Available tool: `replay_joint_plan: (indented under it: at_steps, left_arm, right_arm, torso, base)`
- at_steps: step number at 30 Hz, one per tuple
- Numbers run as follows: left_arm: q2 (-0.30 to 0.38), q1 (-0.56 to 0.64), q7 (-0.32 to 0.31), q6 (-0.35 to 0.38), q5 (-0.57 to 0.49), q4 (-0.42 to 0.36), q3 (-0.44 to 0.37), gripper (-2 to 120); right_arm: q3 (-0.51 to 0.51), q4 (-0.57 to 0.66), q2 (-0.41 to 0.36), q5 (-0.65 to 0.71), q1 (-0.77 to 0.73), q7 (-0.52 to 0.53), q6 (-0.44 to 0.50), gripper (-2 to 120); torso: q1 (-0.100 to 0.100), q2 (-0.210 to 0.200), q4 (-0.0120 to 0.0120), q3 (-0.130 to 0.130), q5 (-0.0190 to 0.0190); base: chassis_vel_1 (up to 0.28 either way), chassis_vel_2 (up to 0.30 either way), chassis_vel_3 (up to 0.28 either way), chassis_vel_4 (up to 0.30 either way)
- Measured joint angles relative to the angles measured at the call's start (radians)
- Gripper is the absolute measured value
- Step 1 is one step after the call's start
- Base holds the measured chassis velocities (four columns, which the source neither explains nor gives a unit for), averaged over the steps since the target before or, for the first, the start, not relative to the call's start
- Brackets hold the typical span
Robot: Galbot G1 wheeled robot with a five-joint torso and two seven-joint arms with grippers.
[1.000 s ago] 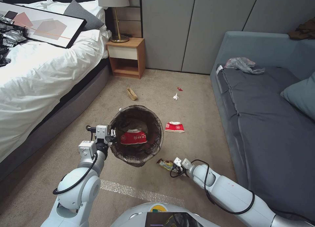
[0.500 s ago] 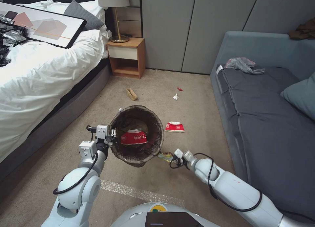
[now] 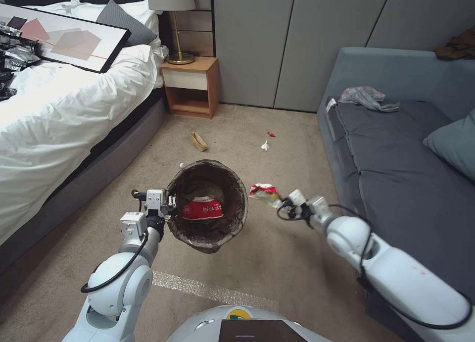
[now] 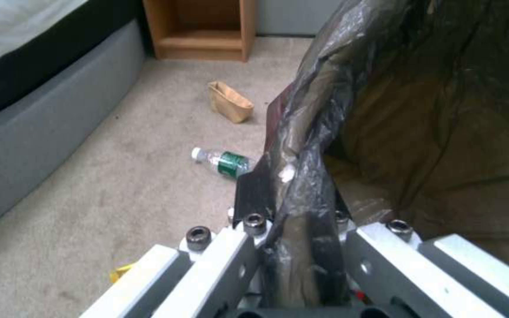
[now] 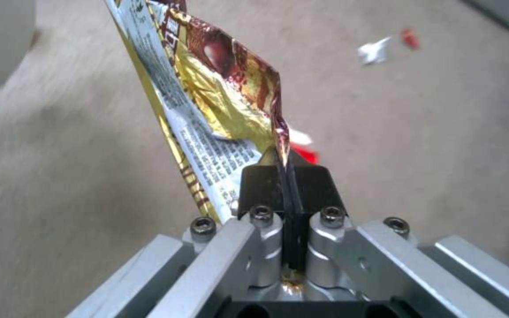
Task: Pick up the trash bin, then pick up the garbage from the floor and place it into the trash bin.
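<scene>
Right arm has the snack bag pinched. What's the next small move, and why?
Probably carry the right gripper leftward over the bin before opening. It is shut on the snack bag, which hangs beside the rim, not above the opening. The left gripper holds the bin up by its rim.

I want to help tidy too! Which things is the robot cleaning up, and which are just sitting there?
For the job: trash bin in left gripper; yellow snack bag in right gripper; red-and-white wrapper; carton; tissue; bottle.

Just lying about: bed; lamp; nightstand; sofa.
</scene>
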Motion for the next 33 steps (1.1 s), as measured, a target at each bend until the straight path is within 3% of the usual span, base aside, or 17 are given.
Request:
replay_joint_plan:
  at_steps: [6, 8, 10, 11, 14, 15, 18, 23, 26, 31, 33]
  left_arm:
    - [0.0, 0.005, -0.009, 0.012, -0.005, -0.004, 0.002, 0]
    - [0.0, 0.011, -0.025, 0.033, -0.017, -0.015, 0.002, 0]
    - [0.001, 0.017, -0.034, 0.051, -0.024, -0.024, 0.0, 0]
    - [0.001, 0.017, -0.034, 0.051, -0.024, -0.024, 0.0, 0]
    - [0.007, 0.02, -0.053, 0.087, -0.048, -0.035, -0.003, 0]
    - [0.007, 0.02, -0.053, 0.087, -0.048, -0.035, -0.003, 0]
    - [0.009, 0.018, -0.084, 0.11, -0.087, -0.045, 0.002, 0]
    - [0.008, 0.019, -0.093, 0.11, -0.083, -0.044, 0.003, 0]
    - [0.008, 0.018, -0.089, 0.113, -0.074, -0.04, 0.004, 0]
    - [0.002, 0.013, -0.081, 0.113, -0.062, -0.035, 0.008, 0]
    - [0.0, 0.01, -0.075, 0.113, -0.056, -0.032, 0.008, 0]
  right_arm:
    - [0.134, 0.083, -0.028, 0.036, -0.055, 0.023, -0.052, 0]
    - [0.265, 0.162, -0.047, 0.089, -0.104, 0.031, -0.092, 0]
    - [0.361, 0.225, -0.052, 0.183, -0.129, 0.046, -0.126, 0]
    - [0.361, 0.225, -0.052, 0.183, -0.129, 0.046, -0.126, 0]
    - [0.476, 0.319, -0.077, 0.365, -0.116, 0.082, -0.145, 0]
    - [0.476, 0.319, -0.077, 0.365, -0.116, 0.082, -0.145, 0]
    - [0.511, 0.415, -0.146, 0.561, -0.029, 0.124, -0.146, 0]
    - [0.459, 0.477, -0.195, 0.753, 0.08, 0.16, -0.145, 0]
    - [0.322, 0.484, -0.232, 0.93, 0.242, 0.192, -0.145, 0]
    - [0.178, 0.482, -0.25, 0.975, 0.394, 0.166, -0.143, 0]
    - [0.033, 0.48, -0.253, 1.007, 0.531, 0.154, -0.143, 0]
  torso:
    - [0.0, 0.0, 0.0002, 0.0, -0.0004]
    - [0.0, 0.0, 0.0002, 0.0, -0.0002]
    - [0.0, 0.0, 0.0001, 0.0, 0.0002]
    - [0.0, 0.0, 0.0001, 0.0, 0.0002]
    - [0.0, 0.0, 0.0001, 0.0, 0.0001]
    - [0.0, 0.0, 0.0001, 0.0, 0.0001]
    - [0.0, 0.0, 0.0004, 0.0, -0.0003]
    - [0.0, 0.0, 0.0002, 0.0, -0.0004]
    - [0.0, 0.0, 0.0004, 0.0, 0.0]
    - [0.0, 0.0, 0.0, 0.0, -0.0002]
    - [0.0, 0.0, 0.0005, 0.0, -0.0003]
  base:
    - [0.0, 0.0, 0.0, 0.0]
    - [0.0, 0.0, 0.0, 0.0]
    - [0.0, 0.0, 0.0, 0.0]
    - [0.0, 0.0, 0.0, 0.0]
    - [0.0, 0.0, 0.0, 0.0]
    - [0.0, 0.0, 0.0, 0.0]
    - [0.0, 0.0, 0.0, 0.0]
    - [0.0, 0.0, 0.0, 0.0]
    - [0.0, 0.0, 0.0, 0.0]
    - [0.0, 0.0, 0.0, 0.0]
    - [0.0, 0.0, 0.0, 0.0]
